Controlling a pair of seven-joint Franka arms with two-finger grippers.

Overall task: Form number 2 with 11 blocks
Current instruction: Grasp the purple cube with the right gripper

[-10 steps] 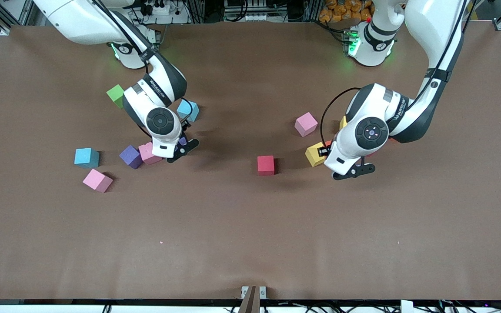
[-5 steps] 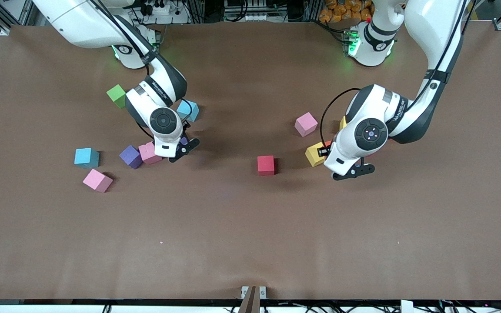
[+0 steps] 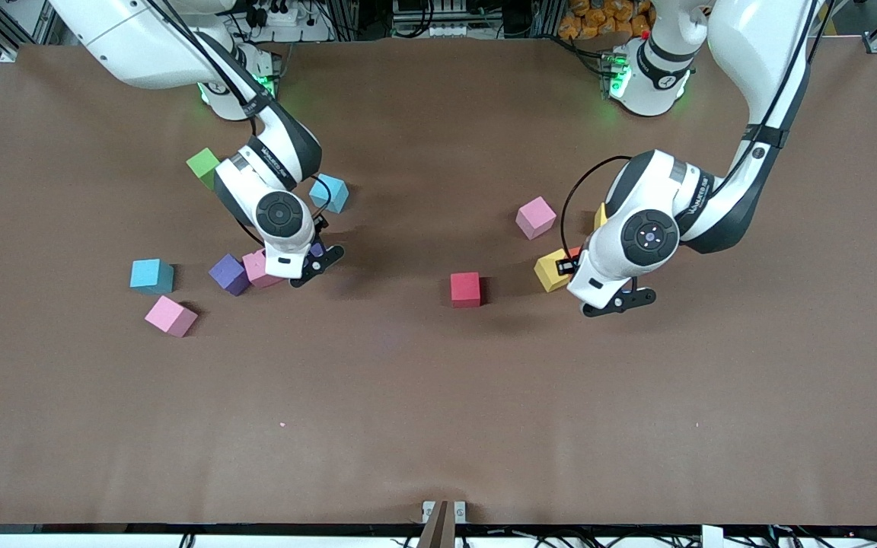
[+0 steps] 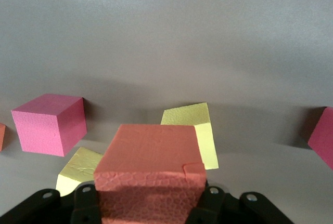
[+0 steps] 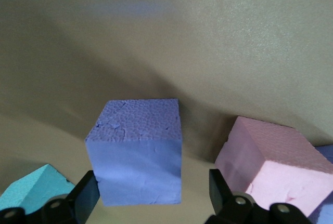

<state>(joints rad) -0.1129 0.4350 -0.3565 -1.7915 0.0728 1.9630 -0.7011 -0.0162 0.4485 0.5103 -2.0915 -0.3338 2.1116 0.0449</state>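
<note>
The blocks look like matt foam with a fine pebbled grain: the orange block [image 4: 150, 169] in the left tool [image 4: 151, 208] shows crackled, dimpled faces, and the purple block [image 5: 136, 151] between the right tool's black plastic fingers [image 5: 221, 193] has a chipped edge. The table [image 3: 438, 396] wears a matt brown cover.

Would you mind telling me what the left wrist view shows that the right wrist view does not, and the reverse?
Only the left wrist view shows the left gripper shut on an orange cube, above two yellow cubes, with a pink cube beside them. Only the right wrist view shows the right gripper with its fingers either side of a purple cube, not yet closed on it, a light pink cube and a light blue cube beside it. Both show the brown table.
</note>
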